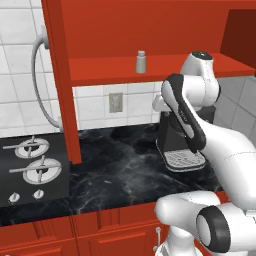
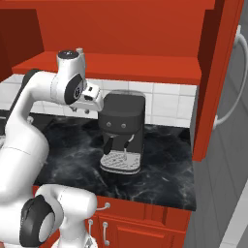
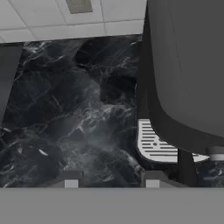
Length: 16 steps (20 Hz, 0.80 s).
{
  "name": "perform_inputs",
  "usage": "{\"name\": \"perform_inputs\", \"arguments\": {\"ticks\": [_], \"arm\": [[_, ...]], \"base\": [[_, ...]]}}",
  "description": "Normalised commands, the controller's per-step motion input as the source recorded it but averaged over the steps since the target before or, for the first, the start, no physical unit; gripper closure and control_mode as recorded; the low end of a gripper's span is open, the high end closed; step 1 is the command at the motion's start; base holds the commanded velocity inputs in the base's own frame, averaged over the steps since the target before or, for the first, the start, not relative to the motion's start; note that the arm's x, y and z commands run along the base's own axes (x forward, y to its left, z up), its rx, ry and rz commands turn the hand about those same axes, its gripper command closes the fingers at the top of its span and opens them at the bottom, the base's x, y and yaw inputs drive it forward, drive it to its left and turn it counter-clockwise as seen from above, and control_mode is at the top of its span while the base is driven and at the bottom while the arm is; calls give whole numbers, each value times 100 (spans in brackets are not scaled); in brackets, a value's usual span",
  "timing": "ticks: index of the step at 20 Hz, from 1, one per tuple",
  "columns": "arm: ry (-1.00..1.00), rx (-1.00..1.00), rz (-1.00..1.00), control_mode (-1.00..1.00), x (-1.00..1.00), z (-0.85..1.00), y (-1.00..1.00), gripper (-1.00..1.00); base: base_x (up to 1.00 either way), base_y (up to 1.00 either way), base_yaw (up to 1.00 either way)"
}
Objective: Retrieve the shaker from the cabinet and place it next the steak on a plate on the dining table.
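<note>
The small grey shaker [image 1: 141,61] with its pale cap stands upright on the red shelf of the cabinet [image 1: 165,70], right of the thick side panel [image 1: 62,80]. My gripper [image 3: 111,178] hangs below that shelf, pointing down at the black marble counter [image 3: 65,109] beside the coffee machine [image 3: 188,65]. Its two fingertips [image 3: 70,178] stand apart with nothing between them, so it is open. In the right base view my hand [image 2: 91,95] sits just left of the machine, lower than the shelf [image 2: 145,67]. The steak, plate and dining table are out of view.
A dark coffee machine [image 1: 176,142] [image 2: 123,128] stands on the counter under the shelf, close to my hand. A black stove [image 1: 32,167] lies at the left. A wall outlet [image 1: 116,102] sits on the white tiles. Red drawer fronts [image 2: 145,225] run below the counter.
</note>
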Motion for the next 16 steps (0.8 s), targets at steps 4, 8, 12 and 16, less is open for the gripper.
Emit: {"name": "perform_inputs", "arguments": {"ticks": [4, 8, 12, 16], "arm": [[-10, 0, 7, -100, -7, 0, 0, -100], [-36, 0, 24, -100, -46, 1, -3, -100], [-30, 0, 20, -100, -29, 12, 0, -100], [-27, 0, 15, -100, -21, 29, 0, -100]], "base": [[0, 0, 0], [0, 0, 0], [0, 0, 0], [0, 0, 0]]}}
